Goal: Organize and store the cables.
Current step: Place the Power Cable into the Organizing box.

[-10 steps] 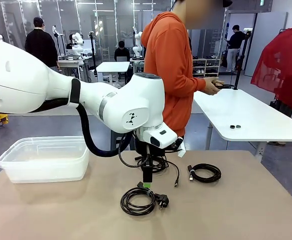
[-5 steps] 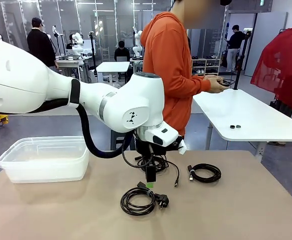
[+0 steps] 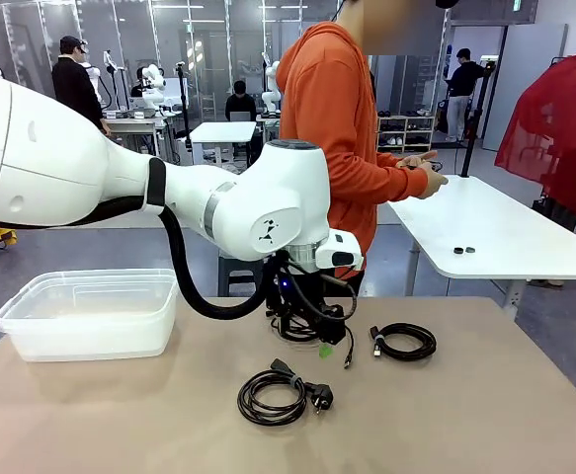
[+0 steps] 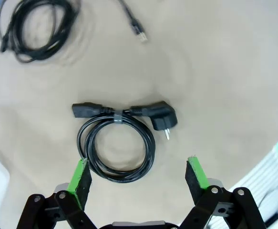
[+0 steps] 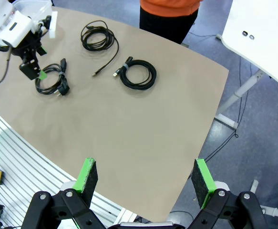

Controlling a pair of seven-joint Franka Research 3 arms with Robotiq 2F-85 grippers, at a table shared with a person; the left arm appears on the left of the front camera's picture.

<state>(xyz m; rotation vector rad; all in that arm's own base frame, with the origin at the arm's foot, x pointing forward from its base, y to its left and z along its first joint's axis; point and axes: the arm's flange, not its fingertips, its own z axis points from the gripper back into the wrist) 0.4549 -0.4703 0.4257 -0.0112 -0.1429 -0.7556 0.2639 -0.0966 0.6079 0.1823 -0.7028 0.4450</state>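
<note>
Left wrist view: plug-ended cable coil lies flat on table, unmoved. Left gripper, earlier pointing down just over it, now sits at about the same height, jaws wide, empty. Right gripper jaws wide, high above table.

The table top is smooth, matt tan. The cables have black rubbery sheaths with a faint sheen; one plug shows bare metal pins. The bin at the table's left edge is frosted translucent plastic. The left arm has a glossy white plastic shell; the left hand carries matt green pads.
</note>
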